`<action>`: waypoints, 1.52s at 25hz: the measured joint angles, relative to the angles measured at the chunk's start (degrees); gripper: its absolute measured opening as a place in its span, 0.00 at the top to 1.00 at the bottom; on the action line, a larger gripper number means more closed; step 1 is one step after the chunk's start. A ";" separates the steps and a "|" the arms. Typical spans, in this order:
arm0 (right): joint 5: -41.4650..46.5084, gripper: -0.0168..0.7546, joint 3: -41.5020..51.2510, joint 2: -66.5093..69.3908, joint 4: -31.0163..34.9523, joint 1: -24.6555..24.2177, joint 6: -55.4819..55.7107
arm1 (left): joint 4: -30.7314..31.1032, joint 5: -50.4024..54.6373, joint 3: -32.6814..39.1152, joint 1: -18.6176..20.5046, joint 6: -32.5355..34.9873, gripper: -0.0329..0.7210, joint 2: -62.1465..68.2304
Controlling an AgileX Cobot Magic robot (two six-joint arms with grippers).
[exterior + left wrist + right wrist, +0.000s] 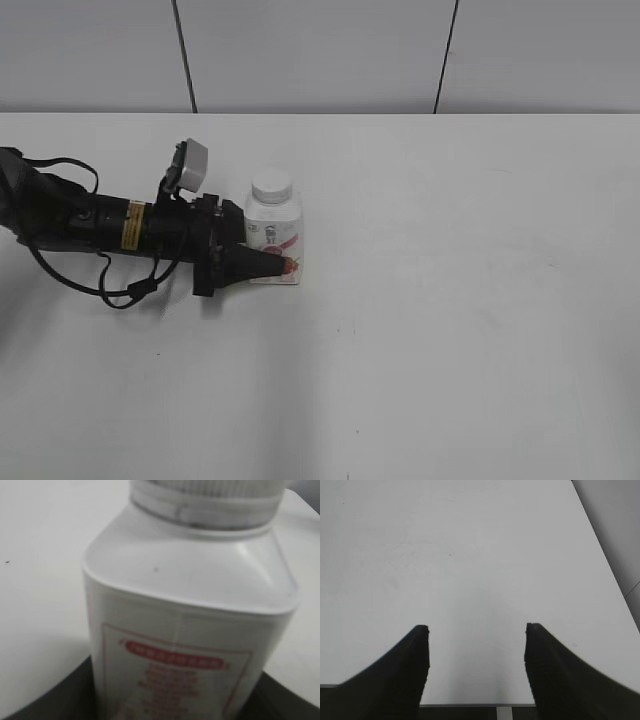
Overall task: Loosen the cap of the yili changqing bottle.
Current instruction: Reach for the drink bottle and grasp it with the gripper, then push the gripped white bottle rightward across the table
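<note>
The left gripper (285, 264) reaches in low from the left, its dark fingers on either side of the yili changqing bottle's (273, 240) lower body — whether they press it cannot be told. The bottle stands upright on the white table (460, 300), its white cap (272, 186) on. The right gripper (477, 630) hangs open over bare tabletop — nothing between its fingers.
</note>
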 joint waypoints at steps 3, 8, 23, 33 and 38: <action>0.00 0.35 0.00 0.00 0.00 0.00 0.00 | -1.13 1.47 0.00 -3.00 -0.59 0.40 -0.85; 0.00 0.35 0.00 0.00 0.00 0.00 0.00 | -7.67 5.93 0.00 -8.75 -0.50 0.40 -3.61; 0.00 0.35 0.00 0.00 0.00 0.00 0.00 | -14.17 9.88 -6.87 -14.49 0.23 0.41 1.27; 0.00 0.35 0.00 0.00 0.00 0.00 0.00 | -10.80 5.93 -6.91 -12.48 0.62 0.41 3.58; 0.00 0.35 0.00 0.00 0.00 0.00 0.00 | -10.34 6.24 -7.10 -12.43 0.68 0.41 3.64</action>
